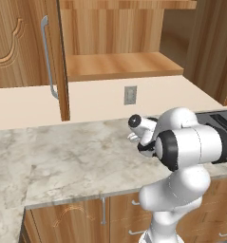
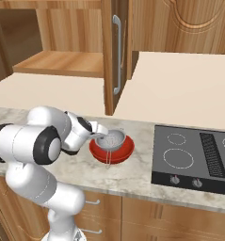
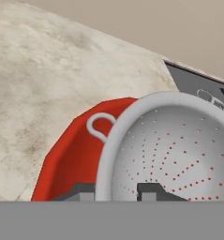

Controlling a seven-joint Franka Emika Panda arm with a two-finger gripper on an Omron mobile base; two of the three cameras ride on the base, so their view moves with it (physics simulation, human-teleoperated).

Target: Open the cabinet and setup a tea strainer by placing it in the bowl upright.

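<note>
Tea strainer (image 2: 110,140): silver, perforated, mouth up inside the red bowl (image 2: 125,149) on the marble counter (image 2: 132,174), just left of the black cooktop (image 2: 194,157). Small wire loop (image 3: 100,125) at its rim, over the bowl's inner wall. Gripper (image 3: 115,191) at the strainer's near rim, one fingertip outside, one inside, jaws apart, not clamped on that rim. Cabinet (image 2: 111,56) above with doors swung open, bare wooden shelf (image 1: 119,64) exposed. Wall outlet (image 1: 130,95) below.
</note>
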